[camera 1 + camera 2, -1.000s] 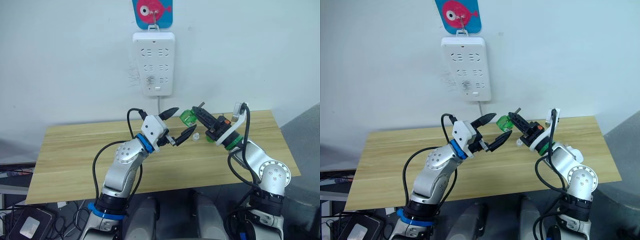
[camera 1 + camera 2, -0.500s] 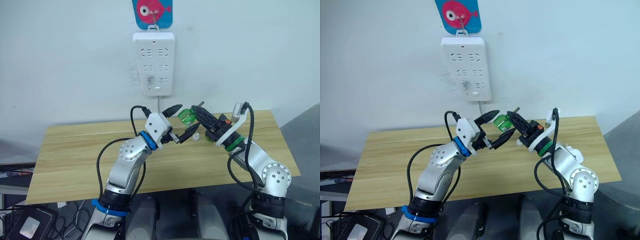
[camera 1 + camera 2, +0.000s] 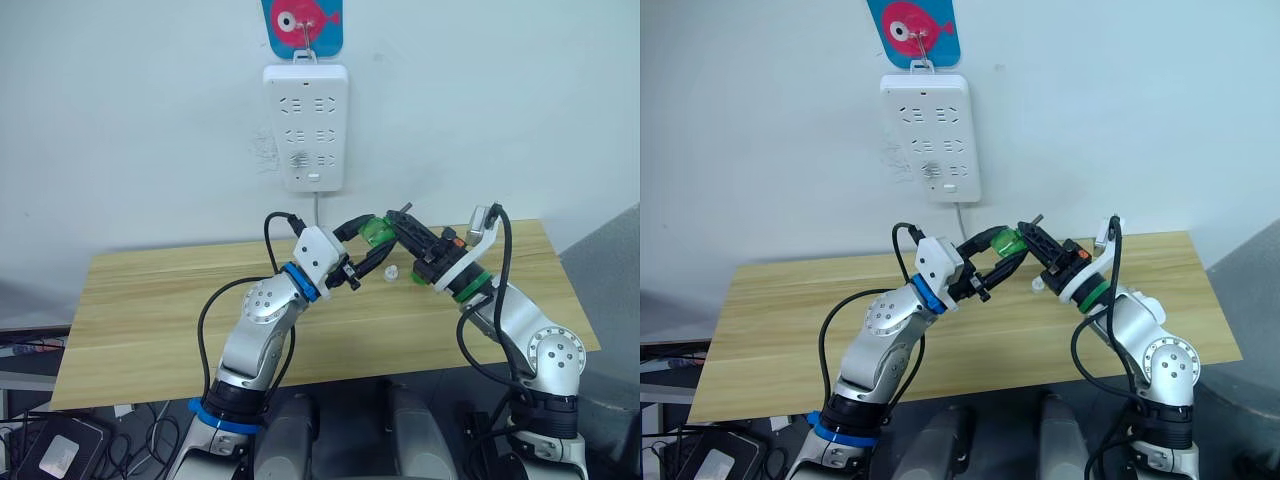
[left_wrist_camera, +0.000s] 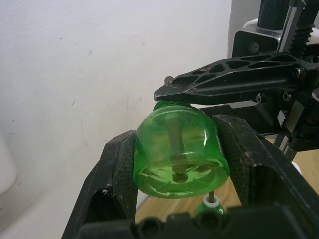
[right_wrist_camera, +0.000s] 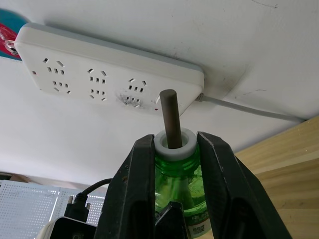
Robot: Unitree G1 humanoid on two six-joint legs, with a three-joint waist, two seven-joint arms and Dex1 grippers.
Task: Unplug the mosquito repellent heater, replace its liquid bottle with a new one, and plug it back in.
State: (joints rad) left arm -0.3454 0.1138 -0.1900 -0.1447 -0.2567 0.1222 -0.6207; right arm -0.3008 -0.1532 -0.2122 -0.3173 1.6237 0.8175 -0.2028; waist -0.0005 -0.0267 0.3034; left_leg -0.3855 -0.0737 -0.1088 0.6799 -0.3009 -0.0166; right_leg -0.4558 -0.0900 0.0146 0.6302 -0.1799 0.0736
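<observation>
A green liquid bottle (image 3: 375, 232) with a white neck and a dark wick (image 5: 169, 117) hangs in the air above the back of the wooden table (image 3: 150, 300). My right gripper (image 3: 394, 223) is shut on its neck. My left gripper (image 3: 373, 242) has come in from the other side, and its fingers (image 4: 119, 169) press on both sides of the bottle's base (image 4: 177, 149). On the table below lies a small white piece (image 3: 390, 272); I cannot tell what it is. I cannot make out the mosquito repellent heater.
A long white power strip (image 3: 305, 125) hangs on the wall above the bottle, under a blue and pink fish hook, its cable running down behind the table. A grey surface stands at the far right.
My left gripper moved up and right to the bottle and closed its fingers around the base. The right gripper kept holding the bottle by the neck, almost still.
</observation>
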